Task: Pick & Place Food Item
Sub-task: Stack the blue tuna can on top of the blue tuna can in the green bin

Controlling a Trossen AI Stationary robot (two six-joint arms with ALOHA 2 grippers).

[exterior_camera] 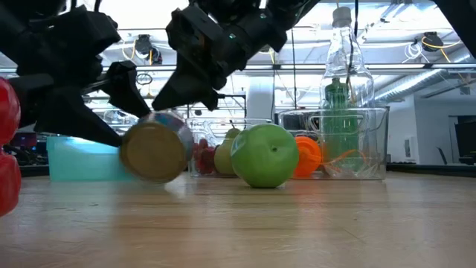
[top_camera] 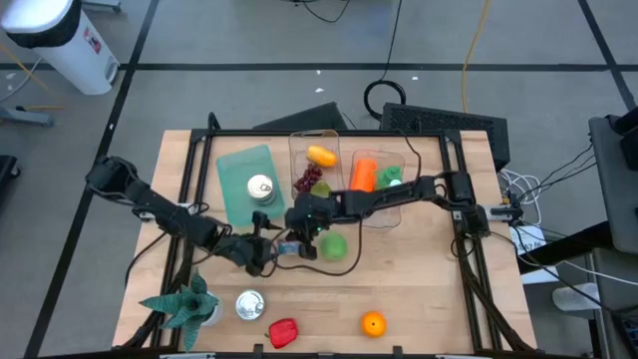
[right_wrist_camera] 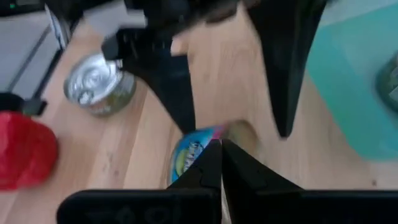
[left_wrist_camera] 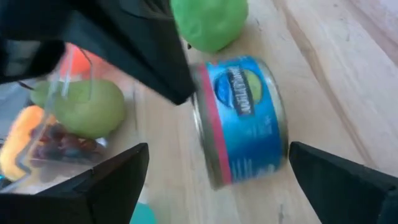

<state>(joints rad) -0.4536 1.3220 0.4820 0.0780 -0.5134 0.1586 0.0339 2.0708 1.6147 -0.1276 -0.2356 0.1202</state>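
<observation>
A can with a blue label [left_wrist_camera: 242, 118] lies on its side on the wooden table [top_camera: 429, 289], blurred in the low view [exterior_camera: 152, 149]. My left gripper [left_wrist_camera: 219, 149] reaches in from the left and stands open, one finger on either side of the can, with a clear gap to only one. My right gripper [right_wrist_camera: 221, 149] is shut and slants down from the right, its tips just above the can [top_camera: 289, 247]. A green apple [top_camera: 334, 244] sits on the table right of the can. My right gripper's shut fingers [left_wrist_camera: 177, 87] come down slanting from the table's far right to the rim [left_wrist_camera: 200, 93] of the lying can. Whether they touch it I cannot tell.
At the back, a teal board [top_camera: 239, 170] carries another can [top_camera: 259, 187], and clear tubs [top_camera: 314, 170] hold a lemon, grapes and a carrot. Near the front edge are a small plant [top_camera: 184, 304], a silver can [top_camera: 249, 304], a red pepper [top_camera: 283, 332] and an orange [top_camera: 373, 323].
</observation>
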